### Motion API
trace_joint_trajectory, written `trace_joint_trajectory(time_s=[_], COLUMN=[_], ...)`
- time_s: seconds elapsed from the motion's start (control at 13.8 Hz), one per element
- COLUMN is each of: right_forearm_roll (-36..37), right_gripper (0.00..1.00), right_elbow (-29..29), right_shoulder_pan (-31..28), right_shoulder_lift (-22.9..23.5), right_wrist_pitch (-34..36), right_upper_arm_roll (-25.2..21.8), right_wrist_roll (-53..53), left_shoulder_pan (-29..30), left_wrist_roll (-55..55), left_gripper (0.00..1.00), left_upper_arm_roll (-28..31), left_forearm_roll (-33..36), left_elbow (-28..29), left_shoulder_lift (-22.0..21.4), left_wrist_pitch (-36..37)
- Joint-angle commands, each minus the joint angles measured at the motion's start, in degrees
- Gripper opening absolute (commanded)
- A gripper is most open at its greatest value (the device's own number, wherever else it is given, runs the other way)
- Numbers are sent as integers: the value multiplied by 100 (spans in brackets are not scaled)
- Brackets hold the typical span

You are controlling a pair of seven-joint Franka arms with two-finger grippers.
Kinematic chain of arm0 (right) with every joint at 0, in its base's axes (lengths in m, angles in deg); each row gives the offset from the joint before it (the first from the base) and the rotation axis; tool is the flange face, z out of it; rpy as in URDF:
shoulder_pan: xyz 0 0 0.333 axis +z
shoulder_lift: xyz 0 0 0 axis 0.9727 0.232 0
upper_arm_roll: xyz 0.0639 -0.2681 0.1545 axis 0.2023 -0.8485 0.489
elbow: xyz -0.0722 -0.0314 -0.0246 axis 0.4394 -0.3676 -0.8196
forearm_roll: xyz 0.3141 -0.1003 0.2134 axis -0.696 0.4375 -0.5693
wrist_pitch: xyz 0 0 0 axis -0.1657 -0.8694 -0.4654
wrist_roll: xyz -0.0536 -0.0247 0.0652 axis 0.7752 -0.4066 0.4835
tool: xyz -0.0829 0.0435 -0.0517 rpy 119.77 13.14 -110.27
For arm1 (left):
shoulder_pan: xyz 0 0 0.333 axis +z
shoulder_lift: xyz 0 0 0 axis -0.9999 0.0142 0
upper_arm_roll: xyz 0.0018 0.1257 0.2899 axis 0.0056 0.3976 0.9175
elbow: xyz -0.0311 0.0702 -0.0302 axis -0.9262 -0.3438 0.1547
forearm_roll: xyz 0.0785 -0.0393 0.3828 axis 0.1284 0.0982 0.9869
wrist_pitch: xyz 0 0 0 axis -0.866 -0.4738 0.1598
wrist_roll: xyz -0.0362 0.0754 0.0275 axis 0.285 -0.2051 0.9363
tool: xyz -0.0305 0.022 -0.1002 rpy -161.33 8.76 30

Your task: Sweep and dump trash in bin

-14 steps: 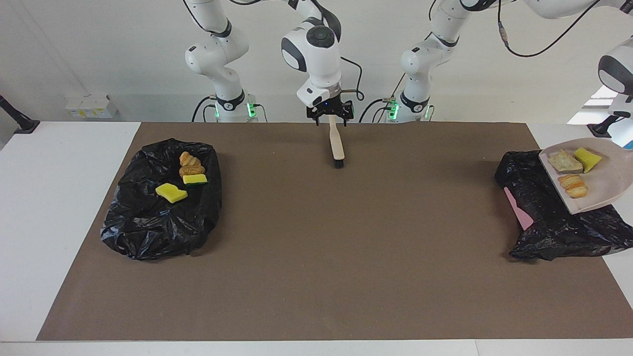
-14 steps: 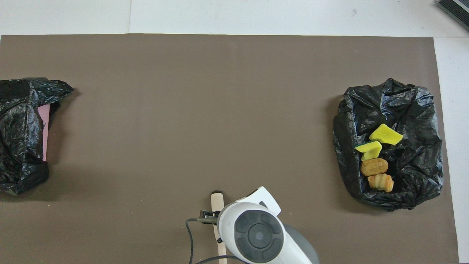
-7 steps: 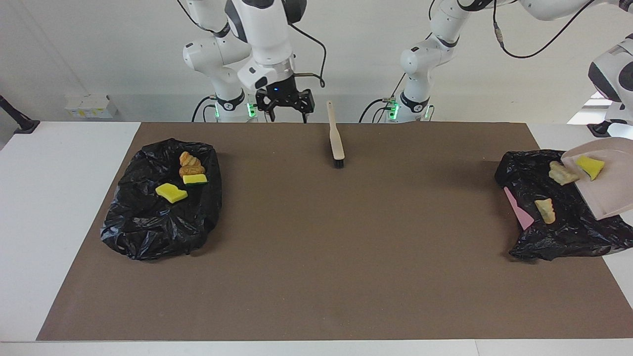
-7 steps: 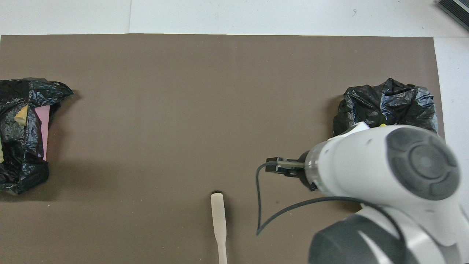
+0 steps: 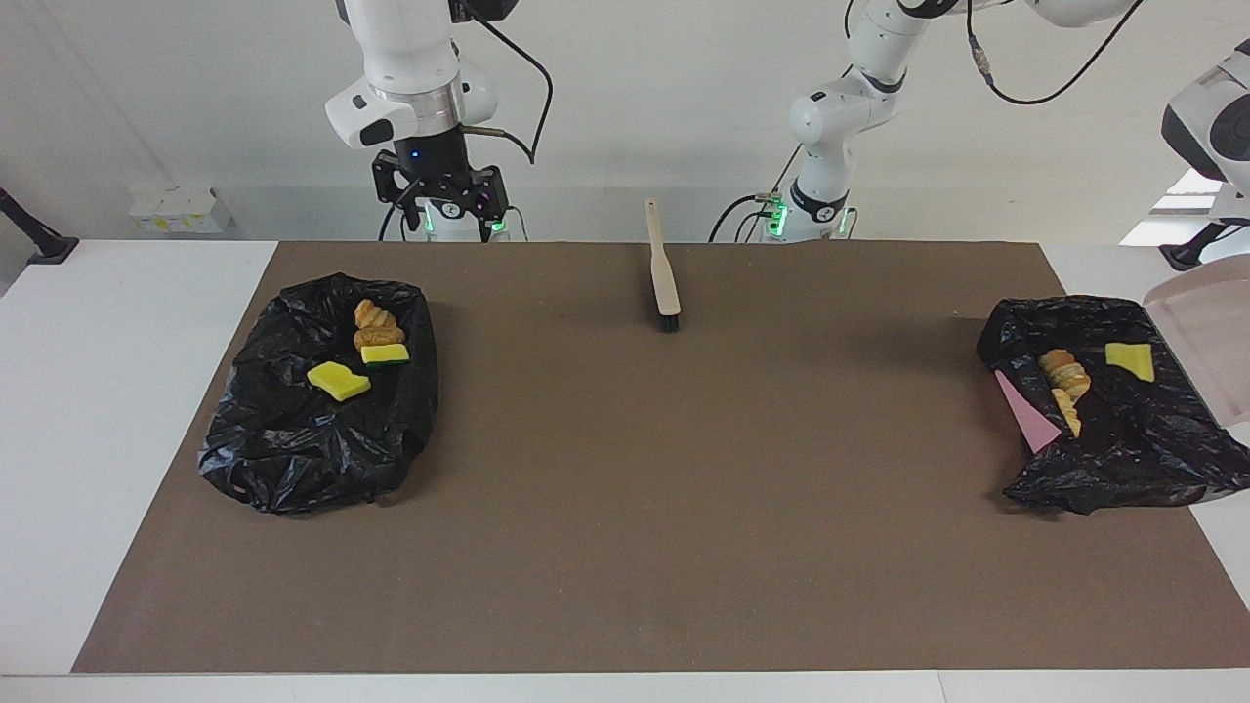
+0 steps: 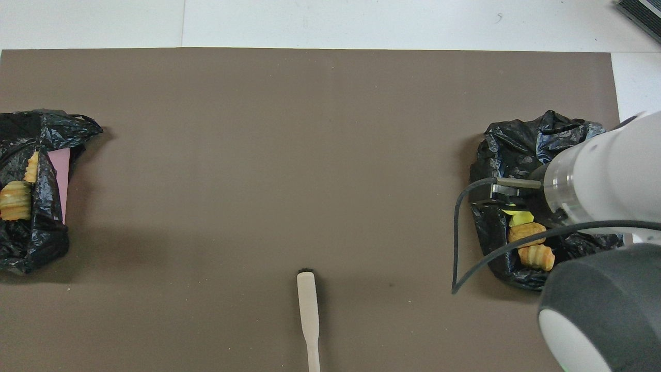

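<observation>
The right arm's fingers are hanging spread wide apart with nothing between them, raised above the right arm's end of the counter. Below those fingers, a crumpled black bin bag is lying open on the brown mat. Four pieces of trash are sitting in it. A croissant-like pastry is lying farthest from the fingers and a brown bun is touching it. A yellow sponge with a green edge is just beside the bun, and a yellow sponge chunk is lying farthest from the pastry.

Toward the middle of the mat, well apart from those fingers, a wooden-handled brush is lying flat. Its dark bristles are pointing away from the robots, and nothing is touching it.

At the left arm's end, a second black bin bag is lying open over something pink. Two ridged pastry pieces are lying together in it, with a yellow sponge piece near them.

A beige dustpan is tilting over that bag's outer rim, and no scraps are showing on it. Its handle is running out of sight. The left arm's wrist is showing above the pan. The left arm's fingers are out of sight and are closed, though I cannot see on what.
</observation>
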Motion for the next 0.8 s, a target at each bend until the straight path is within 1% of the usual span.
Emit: trace_joint_trajectory(time_s=[0.0,0.07,0.22,0.36,0.51,0.58,0.73], right_forearm_roll=[97,97,44,-26,-26,-26,-148], right_gripper=[100,100,100,100,100,100,100], right_elbow=[-703,-835,-854,-775,-766,-757,-679], right_shoulder_pan=[-411,-482,-491,-605,-632,-641,-693], right_shoulder_lift=[415,477,486,468,468,460,416], right_wrist_pitch=[409,524,499,446,419,419,419], right_upper_arm_roll=[80,80,80,79,80,80,80], right_wrist_roll=[364,513,533,541,550,550,550], left_shoulder_pan=[-127,-188,-206,-398,-644,-715,-917], left_wrist_roll=[260,251,208,251,269,425,1171], left_gripper=[0,0,0,0,0,0,0], left_upper_arm_roll=[47,56,39,12,30,30,21], left_forearm_roll=[391,391,365,216,233,242,321], left_elbow=[4,4,-4,-4,-13,-13,-13], left_shoulder_lift=[-56,-56,-65,-74,-74,-126,-170], left_wrist_pitch=[234,242,312,820,1024,1173,1839])
